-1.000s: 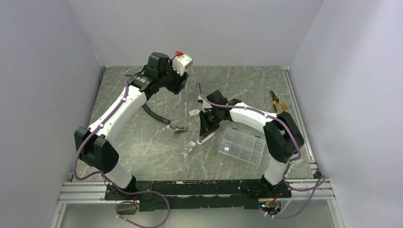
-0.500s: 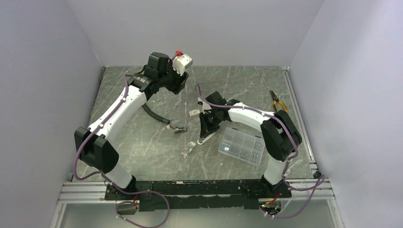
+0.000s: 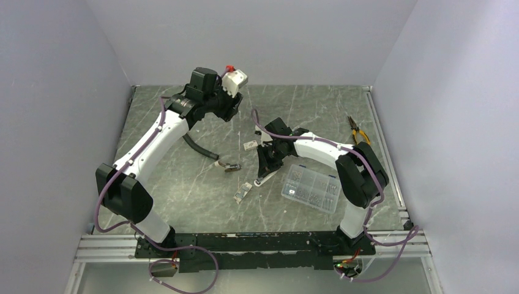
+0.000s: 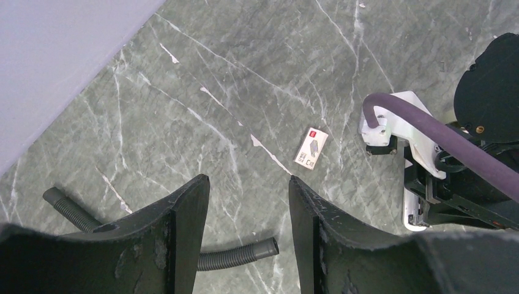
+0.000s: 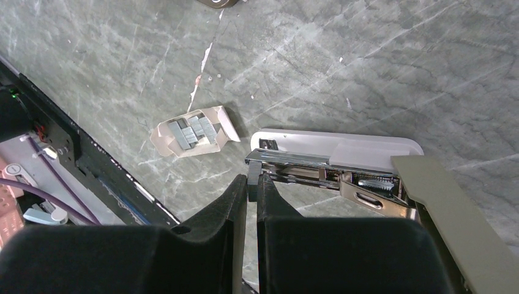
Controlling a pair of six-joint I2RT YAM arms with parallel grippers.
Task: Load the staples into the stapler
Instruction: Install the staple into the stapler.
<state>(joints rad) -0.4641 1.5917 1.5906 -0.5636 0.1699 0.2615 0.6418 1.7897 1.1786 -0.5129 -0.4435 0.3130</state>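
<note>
The stapler [image 5: 343, 153] lies open on the table, its silver channel bared over the white base and its olive top arm [image 5: 453, 208] swung back. My right gripper [image 5: 253, 179] is shut on a short grey strip of staples [image 5: 253, 187], held at the front end of the channel. From above, the stapler [image 3: 265, 178] shows just below that gripper [image 3: 267, 166]. An open card box with more staples [image 5: 193, 131] lies beside the stapler. My left gripper [image 4: 248, 184] hangs open and empty, high over the far left of the table.
A clear compartment box [image 3: 311, 188] sits right of the stapler. A small white packet [image 3: 250, 145], a small metal item [image 3: 230, 165] and a black ribbed hose [image 3: 199, 147] lie mid-table. Orange-handled pliers [image 3: 356, 130] rest at the far right. Walls enclose three sides.
The right arm's elbow has shifted slightly to the left. Both grippers hold the same place and opening.
</note>
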